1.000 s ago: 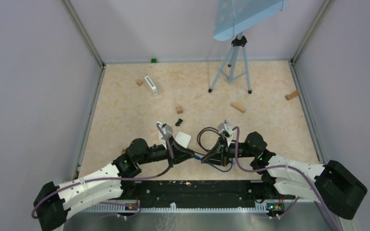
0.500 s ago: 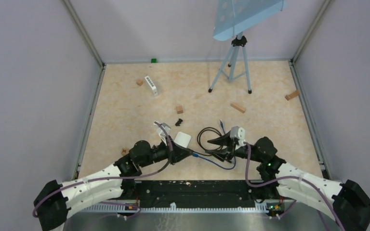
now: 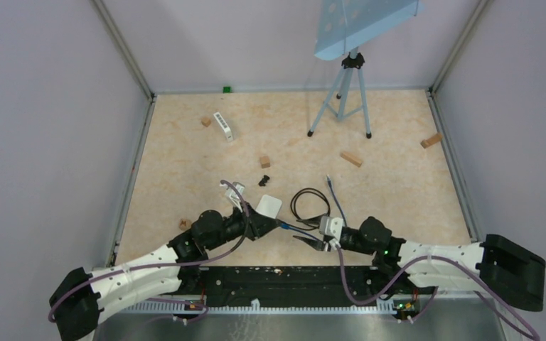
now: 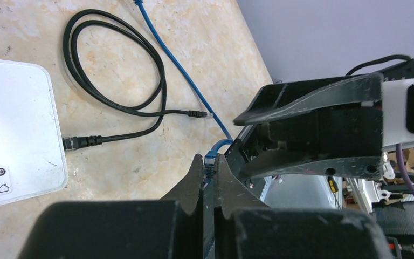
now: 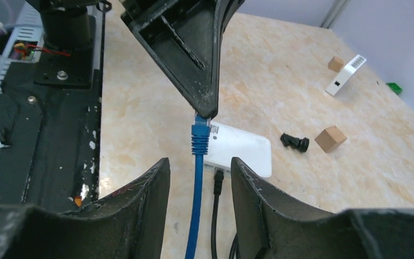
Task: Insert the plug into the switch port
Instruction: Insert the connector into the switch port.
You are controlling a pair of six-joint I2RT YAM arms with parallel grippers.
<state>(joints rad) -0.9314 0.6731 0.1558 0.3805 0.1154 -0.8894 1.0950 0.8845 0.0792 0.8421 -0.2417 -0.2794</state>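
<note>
Beige table (image 3: 398, 177), switch (image 3: 270, 206), blk cable (image 4: 81, 142), wood blocks (image 3: 264, 162)

We see the plug (image 5: 200, 131), a small blue connector at the end of a thin blue cable (image 5: 196, 205). It is pinched in the closed left hand (image 4: 210, 163) and held off the worktop (image 3: 185, 156). It hangs just near and right of the switch (image 3: 269, 207), not in any port. The switch is a flat white box with rounded corners, lying mid-worktop with a printed label facing up.

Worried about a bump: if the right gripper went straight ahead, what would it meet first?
Probably the blue plug, pinched by the left gripper, just ahead of the right gripper, whose jaws stand open; depth unclear.
</note>
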